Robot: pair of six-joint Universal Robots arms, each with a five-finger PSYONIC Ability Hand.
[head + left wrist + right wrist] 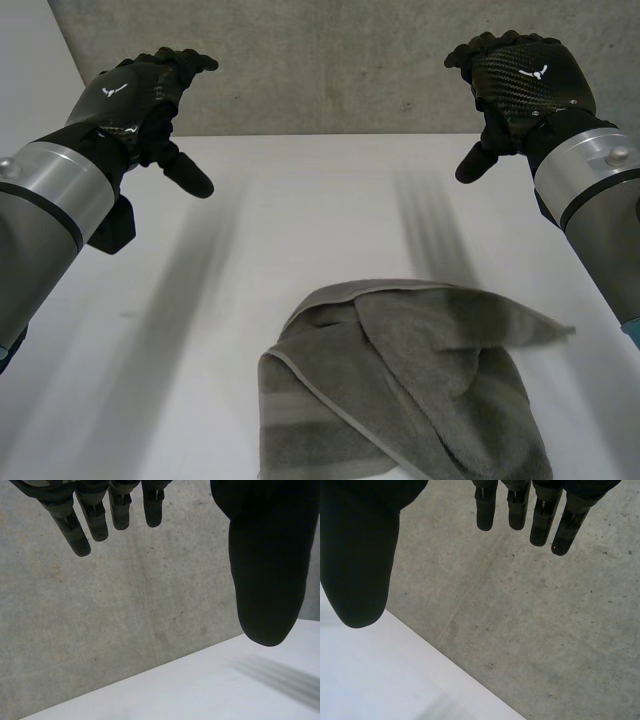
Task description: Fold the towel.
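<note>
Towel [420, 390], grey, lies rumpled at the near edge of the white table [300, 200], loosely doubled over itself, with a hemmed edge curving across the lower layer. Left hand [140, 95] is raised off the table beyond the towel and to its left, well apart from it; fingers [95, 520] straight and slightly spread, thumb [267, 580] held wide, holding nothing. Right hand [520, 80] is raised beyond the towel and to its right, likewise well apart from it; fingers [517, 510] straight, slightly spread, thumb [357, 555] wide, holding nothing. Table surface is plain white. Grey concrete wall [330, 60] stands behind the table's far edge, beyond the towel.
</note>
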